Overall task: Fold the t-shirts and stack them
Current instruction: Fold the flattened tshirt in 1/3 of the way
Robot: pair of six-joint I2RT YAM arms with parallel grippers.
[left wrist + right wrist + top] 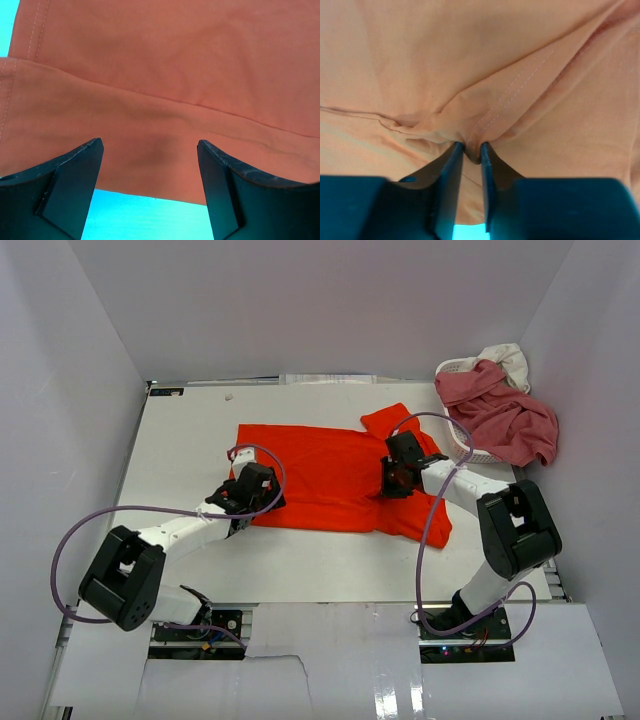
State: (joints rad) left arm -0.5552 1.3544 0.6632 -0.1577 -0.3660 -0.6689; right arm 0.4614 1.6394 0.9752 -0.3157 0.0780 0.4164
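You had the orange-red t-shirt [330,475] spread across the middle of the table [185,440] in the top view. It lay mostly flat, with one sleeve kicked up toward the upper right of centre. No fold looked finished on it. The left wrist view did show one layer lapping over another along a stitched edge, but I could not tell whether that was a sleeve or a fold just started.

Your right gripper [398,475] sat on the right part of the shirt. In its own view the jaws were drawn almost together on a small ridge of orange cloth beside a double seam, so it had the shirt pinched. Your left gripper [250,490] hung over the shirt's lower-left edge with its jaws wide apart. There was only flat cloth beneath them, and it held nothing.

The rose-pink t-shirt [500,415] was draped in a heap over the basket [450,368] at the upper right of the frame. The cream-white t-shirt [505,358] was bunched behind it. Neither was folded, and no stack showed anywhere on the table. I would judge the task as barely begun — all three shirts were left to fold, then to stack.

No brand, label or writing could be read in any view.
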